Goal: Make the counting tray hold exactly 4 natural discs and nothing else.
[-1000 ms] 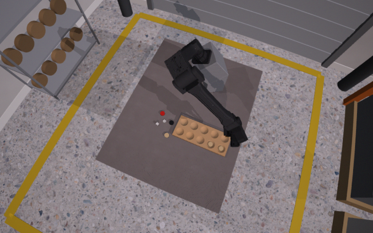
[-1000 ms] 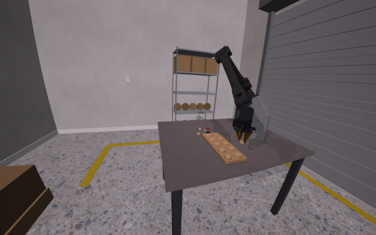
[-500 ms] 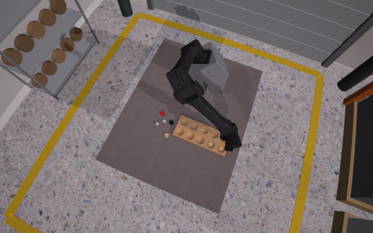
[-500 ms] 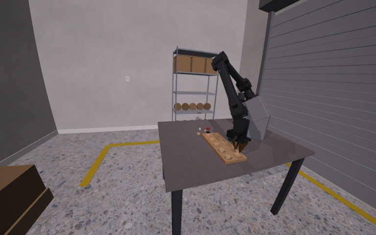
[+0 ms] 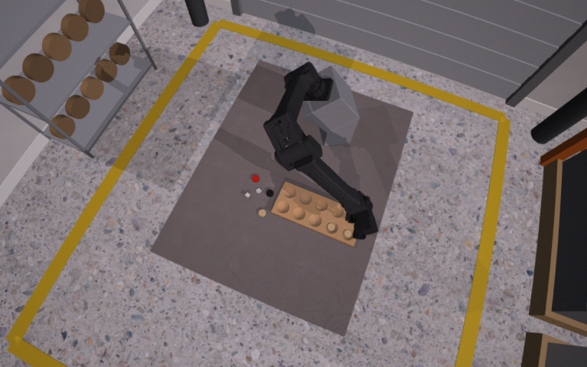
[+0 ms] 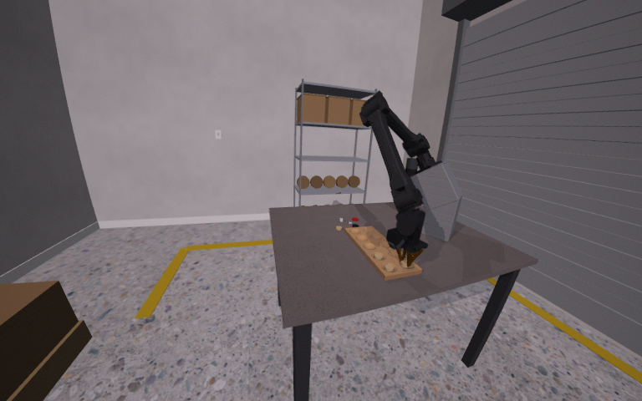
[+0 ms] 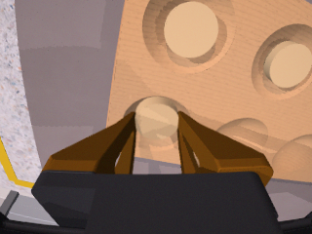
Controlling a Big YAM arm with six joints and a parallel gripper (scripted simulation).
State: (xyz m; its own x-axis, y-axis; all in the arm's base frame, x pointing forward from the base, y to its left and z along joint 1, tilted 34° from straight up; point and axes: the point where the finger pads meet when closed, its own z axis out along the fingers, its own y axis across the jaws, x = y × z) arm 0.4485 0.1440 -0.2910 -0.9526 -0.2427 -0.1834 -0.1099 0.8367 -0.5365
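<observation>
Natural disc (image 7: 156, 118) pinched in the tool (image 6: 405, 263) (image 7: 156, 118) at the tray's (image 5: 314, 219) (image 6: 374, 257) (image 7: 127, 78) corner pocket.

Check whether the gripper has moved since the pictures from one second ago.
Yes: in the exterior view the gripper was beyond the counting tray; now it is down at the tray's near end.
</observation>
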